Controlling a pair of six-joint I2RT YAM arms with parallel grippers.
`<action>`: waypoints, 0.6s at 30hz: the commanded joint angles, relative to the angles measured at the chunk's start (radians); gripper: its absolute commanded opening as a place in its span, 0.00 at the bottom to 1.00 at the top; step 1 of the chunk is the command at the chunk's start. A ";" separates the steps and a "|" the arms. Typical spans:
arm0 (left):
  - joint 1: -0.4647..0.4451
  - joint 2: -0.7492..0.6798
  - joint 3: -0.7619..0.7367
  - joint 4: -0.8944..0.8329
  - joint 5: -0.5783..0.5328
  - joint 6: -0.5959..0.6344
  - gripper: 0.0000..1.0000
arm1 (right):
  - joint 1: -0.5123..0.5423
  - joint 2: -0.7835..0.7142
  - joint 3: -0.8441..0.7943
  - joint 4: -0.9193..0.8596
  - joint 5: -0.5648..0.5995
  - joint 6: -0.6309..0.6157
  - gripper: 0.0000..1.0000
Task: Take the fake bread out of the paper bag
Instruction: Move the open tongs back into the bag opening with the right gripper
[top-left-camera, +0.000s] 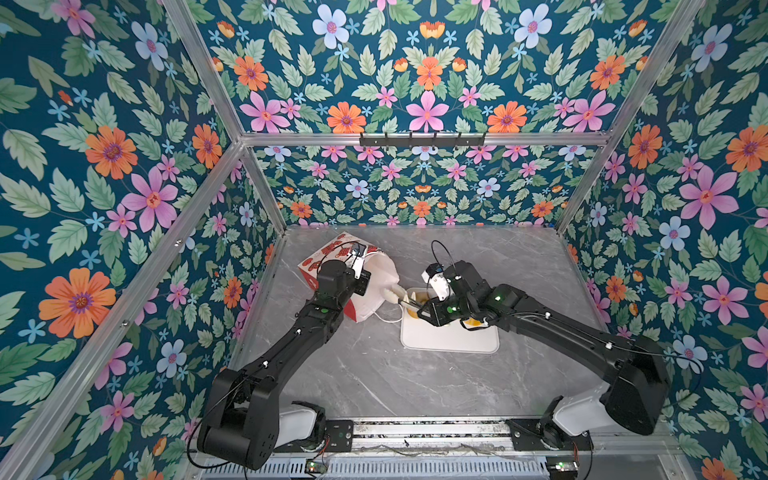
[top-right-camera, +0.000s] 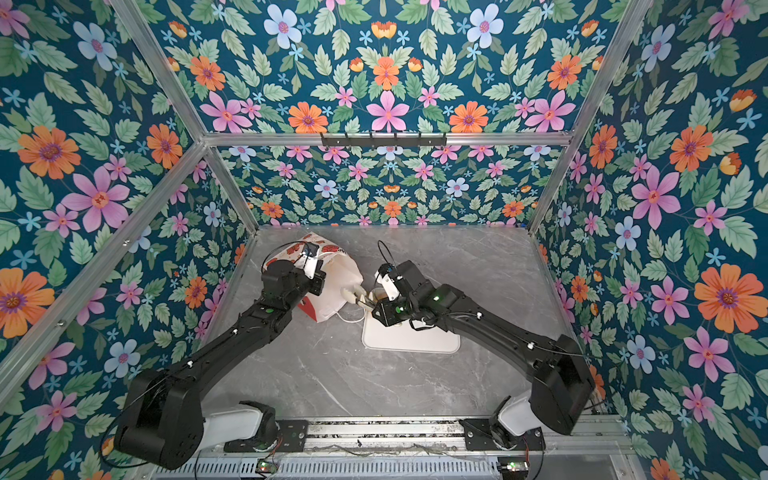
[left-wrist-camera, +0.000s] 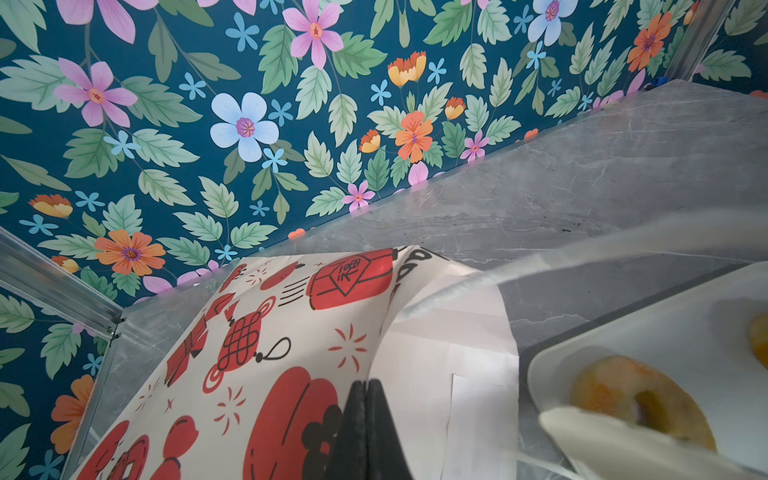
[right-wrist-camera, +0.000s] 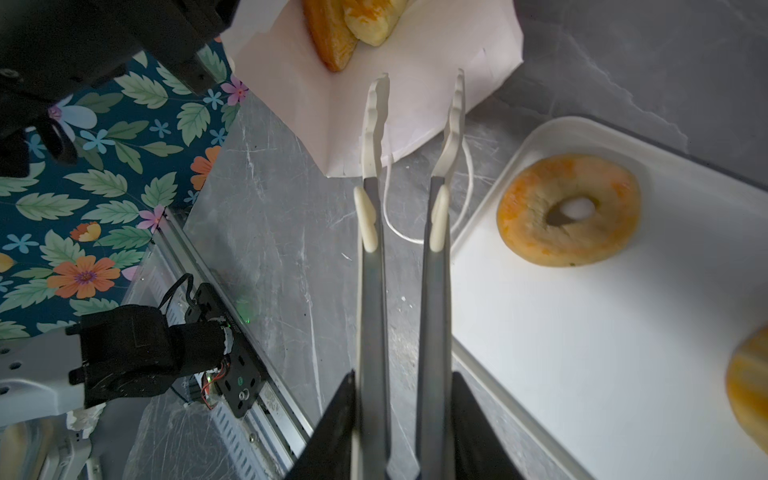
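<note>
1. L gripper (left-wrist-camera: 365, 415): jaws pressed together, pinching the bag (left-wrist-camera: 270, 332) wall at its mouth. Red-printed outside on 1 side of the jaws, plain white inside on the other.
2. R gripper (right-wrist-camera: 401, 382): narrow, clamped on the arms of the tongs (right-wrist-camera: 371, 291). The white tong tips stand apart w/ nothing btwn them.
3. Tong tips sit over the white inner flap at the bag mouth. Touching the paper or not: cannot tell.
4. 2 pcs of bread (right-wrist-camera: 332, 37) lie inside the bag, just beyond the tips.
5. Both top views: bag tipped over on table (top-left-camera: 374, 374), mouth toward tray (right-wrist-camera: 582, 332).
6. Tray: doughnut (right-wrist-camera: 569, 210) lies flat near the corner closest to the bag. 1 more pc of bread is well apart from it, cut off by the R wrist view's edge.
</note>
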 joint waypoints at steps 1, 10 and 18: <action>0.000 -0.010 0.010 -0.004 0.009 -0.016 0.00 | 0.024 0.078 0.061 0.091 0.054 -0.117 0.33; 0.000 -0.029 0.031 -0.039 0.009 -0.015 0.00 | 0.093 0.334 0.192 0.200 0.368 -0.377 0.33; -0.001 -0.021 0.060 -0.081 0.022 -0.020 0.00 | 0.114 0.418 0.198 0.405 0.532 -0.558 0.33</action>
